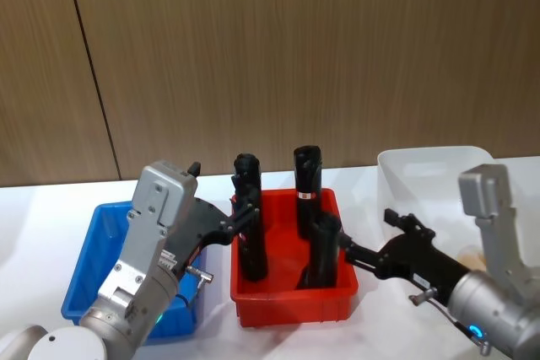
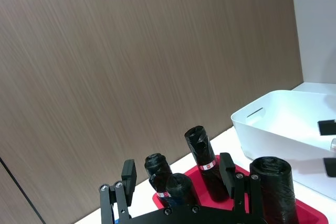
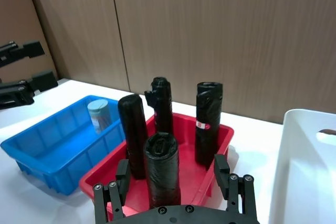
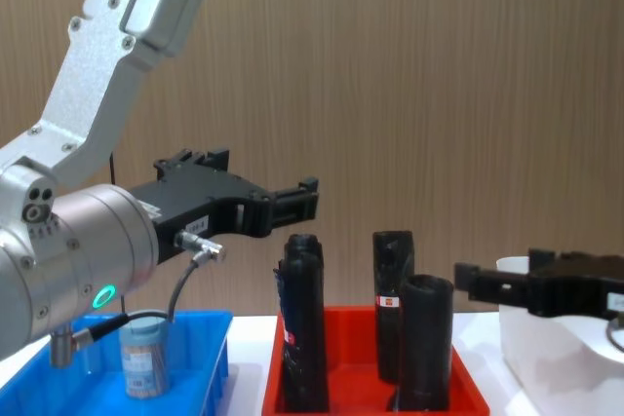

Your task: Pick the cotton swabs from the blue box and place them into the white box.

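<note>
One jar of cotton swabs [image 3: 98, 115] with a pale lid stands upright in the blue box [image 3: 50, 153]; the chest view shows the jar [image 4: 143, 353] low on the left. My left gripper [image 1: 226, 200] hangs open and empty above the blue box's right side, pointing toward the red bin, its fingers [image 2: 128, 177] spread wide. My right gripper [image 1: 369, 232] is open and empty, hovering between the red bin and the white box [image 1: 422, 176], close beside the nearest black cylinder. Its fingers [image 3: 220, 166] stand far apart.
A red bin [image 1: 291, 305] between the two boxes holds several tall black cylinders [image 1: 307, 187]. A brown wood-grain wall rises right behind the white table. Something tan shows in the white box beside my right arm; I cannot tell what it is.
</note>
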{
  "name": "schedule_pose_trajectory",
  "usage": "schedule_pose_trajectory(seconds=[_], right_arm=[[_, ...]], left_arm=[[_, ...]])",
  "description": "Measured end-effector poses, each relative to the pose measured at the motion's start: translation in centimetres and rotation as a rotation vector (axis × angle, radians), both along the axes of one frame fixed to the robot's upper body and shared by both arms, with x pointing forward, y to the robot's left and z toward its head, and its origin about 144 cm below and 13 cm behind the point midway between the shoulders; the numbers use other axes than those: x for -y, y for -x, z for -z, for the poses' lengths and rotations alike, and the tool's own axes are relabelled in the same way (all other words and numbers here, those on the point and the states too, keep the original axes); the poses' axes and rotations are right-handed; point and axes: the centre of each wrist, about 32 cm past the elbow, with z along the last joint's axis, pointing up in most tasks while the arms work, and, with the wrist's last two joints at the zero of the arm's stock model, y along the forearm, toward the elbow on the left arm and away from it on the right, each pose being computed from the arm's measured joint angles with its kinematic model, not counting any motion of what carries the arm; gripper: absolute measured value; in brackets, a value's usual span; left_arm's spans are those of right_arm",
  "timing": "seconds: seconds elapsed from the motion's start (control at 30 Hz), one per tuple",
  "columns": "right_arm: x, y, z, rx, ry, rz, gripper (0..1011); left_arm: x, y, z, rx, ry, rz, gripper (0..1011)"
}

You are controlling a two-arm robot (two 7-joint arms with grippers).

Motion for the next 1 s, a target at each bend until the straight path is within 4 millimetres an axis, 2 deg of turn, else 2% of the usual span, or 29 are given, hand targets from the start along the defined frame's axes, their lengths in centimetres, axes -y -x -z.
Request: schedule_pose_trajectory(seconds=[0.57, 1.0], right_arm=[[-1.4, -3.6, 0.7, -0.06, 0.019, -0.062, 1001], [-2.0, -5.3, 1.2, -0.087, 0.04, -0.081, 1001]], left_arm=[[0.0, 0.0, 0.0, 0.0, 0.0, 0.0, 1003], [0.0, 0.0, 0.0, 0.0, 0.0, 0.0, 1003]])
